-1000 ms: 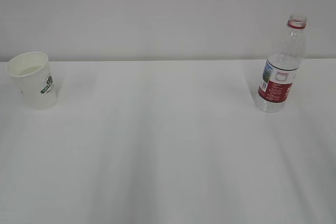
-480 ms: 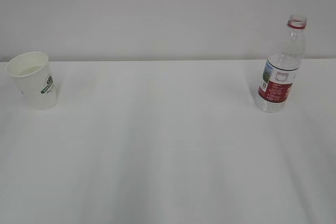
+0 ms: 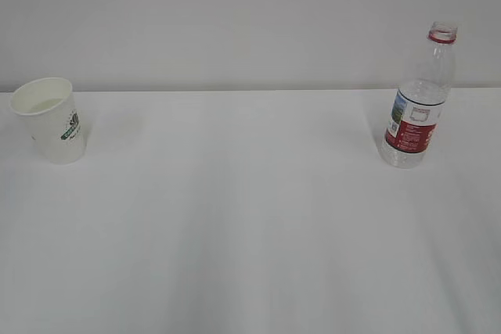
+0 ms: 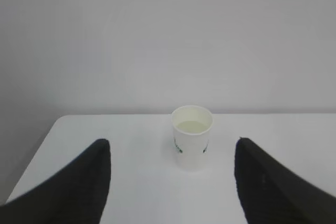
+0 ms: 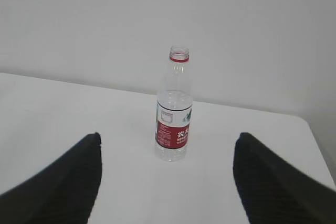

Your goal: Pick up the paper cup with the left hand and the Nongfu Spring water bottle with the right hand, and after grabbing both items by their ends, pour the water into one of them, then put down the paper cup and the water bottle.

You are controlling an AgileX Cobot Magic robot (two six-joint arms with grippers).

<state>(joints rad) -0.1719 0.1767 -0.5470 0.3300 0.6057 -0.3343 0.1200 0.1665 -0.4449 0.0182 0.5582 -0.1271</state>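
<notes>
Nothing on the counter (image 3: pixel 250 232) has shifted since the earlier exterior pictures: cup and bottle stand exactly where they stood, and no arm shows in that view.

A small white paper cup (image 3: pixel 51 119) with a green logo stands upright near the counter's left edge, close to the back. It looks empty, faintly yellowish on the inside. A clear ribbed water bottle (image 3: pixel 417 99) with a red-and-white label and no cap stands upright near the right edge, also toward the back, well apart from the cup. It holds water to just above the label.

In the left wrist view, the left gripper (image 4: pixel 173 182) has its jaws spread wide, empty, with the cup centred between them but farther back, untouched. In the right wrist view, the right gripper (image 5: pixel 167 179) is likewise wide and empty, with the bottle centred ahead of it.

With the cup empty and neither thing grasped yet, the task is only at its start. To grasp them, each gripper should go straight forward, staying centred, and close gently; the paper cup will crush easily.
</notes>
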